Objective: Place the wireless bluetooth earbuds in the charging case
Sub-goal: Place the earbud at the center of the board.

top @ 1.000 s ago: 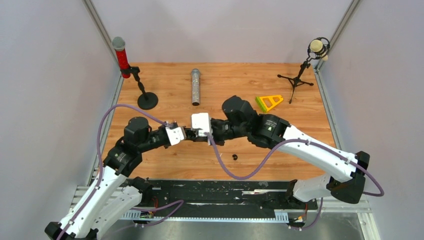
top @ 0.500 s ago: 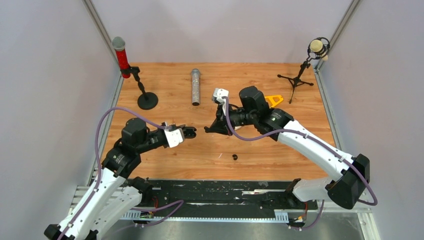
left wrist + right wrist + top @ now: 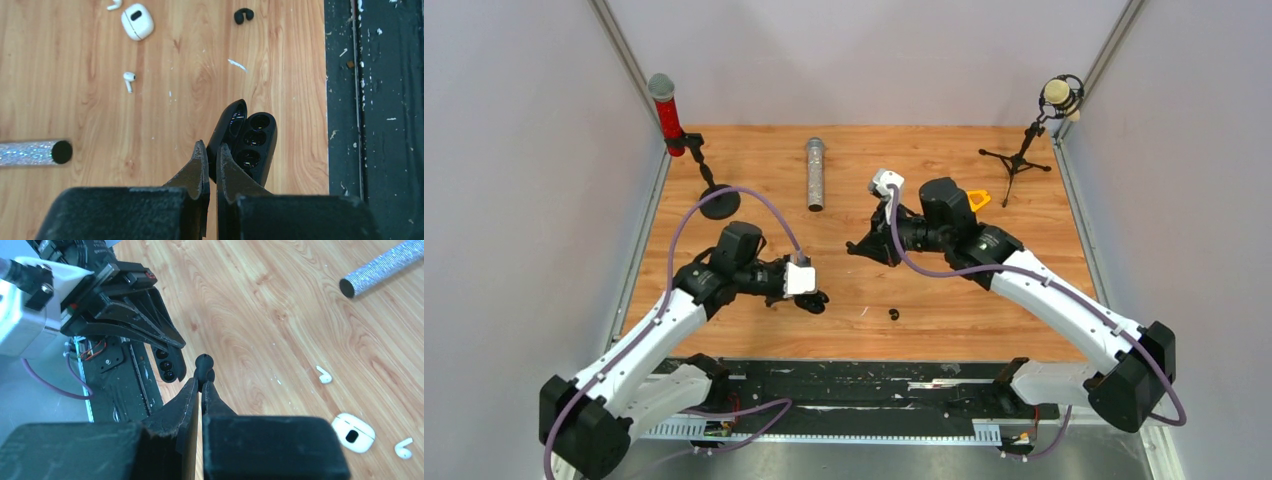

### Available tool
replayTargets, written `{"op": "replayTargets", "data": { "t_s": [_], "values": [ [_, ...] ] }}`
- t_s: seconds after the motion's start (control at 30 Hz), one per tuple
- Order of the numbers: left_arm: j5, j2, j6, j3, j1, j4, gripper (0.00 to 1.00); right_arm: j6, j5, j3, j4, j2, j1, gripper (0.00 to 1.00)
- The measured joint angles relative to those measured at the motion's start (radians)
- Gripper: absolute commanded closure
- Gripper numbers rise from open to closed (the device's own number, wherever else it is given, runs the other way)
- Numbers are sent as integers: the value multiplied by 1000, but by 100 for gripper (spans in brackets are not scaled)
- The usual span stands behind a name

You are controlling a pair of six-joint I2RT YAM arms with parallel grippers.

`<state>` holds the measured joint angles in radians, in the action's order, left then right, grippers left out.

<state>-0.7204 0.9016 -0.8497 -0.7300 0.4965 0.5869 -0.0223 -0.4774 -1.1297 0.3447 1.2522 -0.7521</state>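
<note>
Right wrist view: right gripper (image 3: 201, 384) pinches 1 black earbud (image 3: 204, 362), near the open black case (image 3: 255, 140) clamped by left gripper (image 3: 211, 148); 2 white earbuds (image 3: 129, 79) lie on the table (image 3: 75, 110).

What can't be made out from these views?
1. Top view: whatever the right gripper pinches is too small to tell. Only the right wrist view shows it's a black earbud.
2. Left wrist view: the black case has its near end hidden behind the left gripper.
3. Left wrist view: one white earbud is cut by the top edge.
4. Top view: the white case doesn't show, likely under the right arm.
</note>
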Motion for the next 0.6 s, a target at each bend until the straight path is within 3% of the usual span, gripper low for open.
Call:
{"op": "replayTargets", "data": {
  "t_s": [0.13, 0.33, 0.43, 0.6],
  "values": [
    [42, 61, -16, -5, 23, -40, 100, -58, 3, 66, -19, -39, 64, 100],
    [121, -47, -3, -36, 68, -214, 100, -202, 41, 113, -46, -43, 150, 100],
    [127, -118, 14, -66, 111, -270, 100, -274, 26, 124, -127, -32, 165, 100],
    [132, -137, 107, -180, 171, -352, 100, -428, -143, 142, -364, 71, 165, 100]
  ]
}}
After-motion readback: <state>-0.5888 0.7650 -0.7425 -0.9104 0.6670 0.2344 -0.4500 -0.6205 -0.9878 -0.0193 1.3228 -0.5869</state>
